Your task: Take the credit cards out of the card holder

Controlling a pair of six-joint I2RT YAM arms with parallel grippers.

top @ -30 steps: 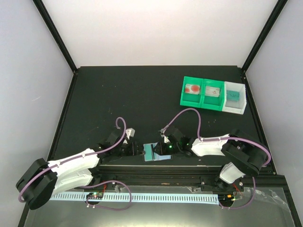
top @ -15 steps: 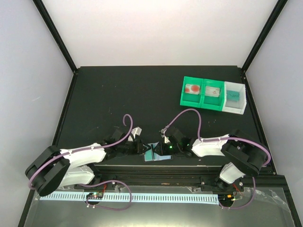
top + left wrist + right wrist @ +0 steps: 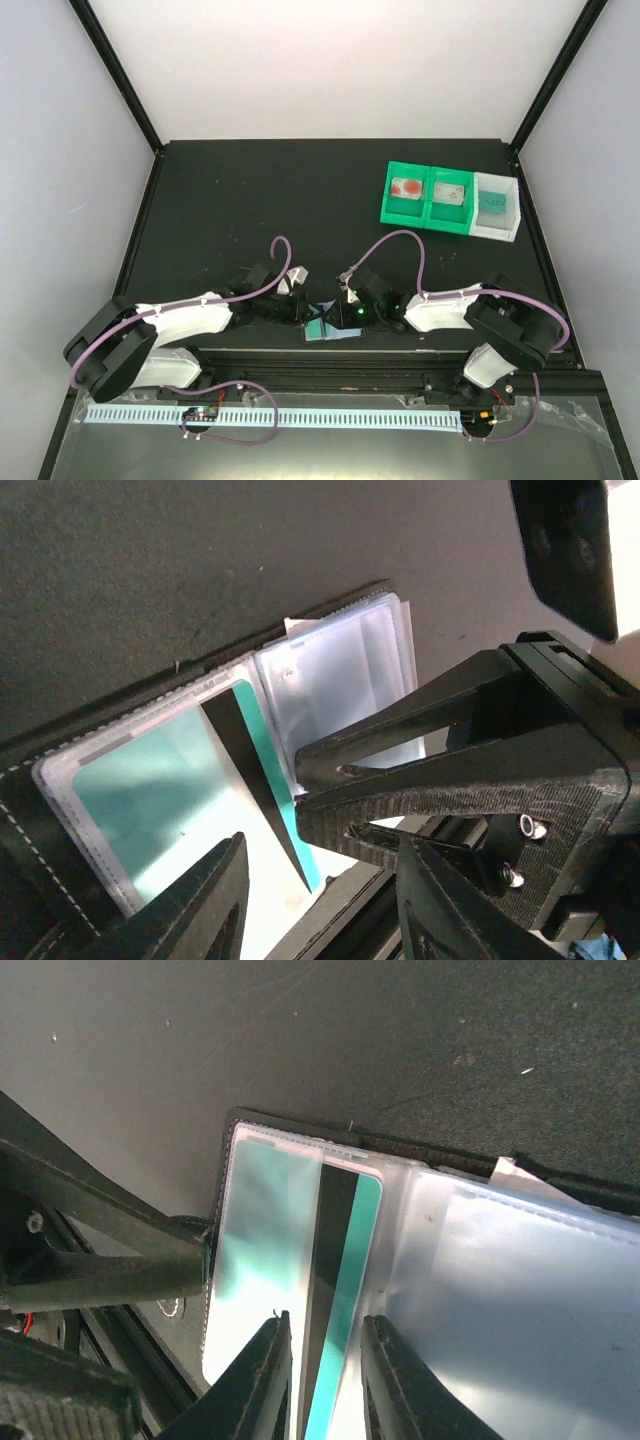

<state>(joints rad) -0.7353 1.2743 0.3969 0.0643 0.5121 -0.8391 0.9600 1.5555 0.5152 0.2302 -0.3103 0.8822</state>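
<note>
The card holder [image 3: 322,334] lies open near the table's front edge, its clear sleeves facing up [image 3: 340,670]; its black rim shows in the right wrist view [image 3: 300,1125]. A teal credit card [image 3: 345,1260] with a black stripe lies flat in the left sleeve. My right gripper [image 3: 325,1380] is partly open, its fingertips down by this card's edge; its fingers [image 3: 450,770] show in the left wrist view. My left gripper [image 3: 320,910] is open, low over the holder's left half [image 3: 303,312].
A green-and-white three-compartment tray [image 3: 450,222] stands at the back right with cards in its bins. A black rail [image 3: 400,355] runs along the table's front edge just below the holder. The two grippers are almost touching.
My left arm has swung right, bringing its gripper up to the holder beside the right gripper. The right arm has hardly moved. The card still lies flat.
</note>
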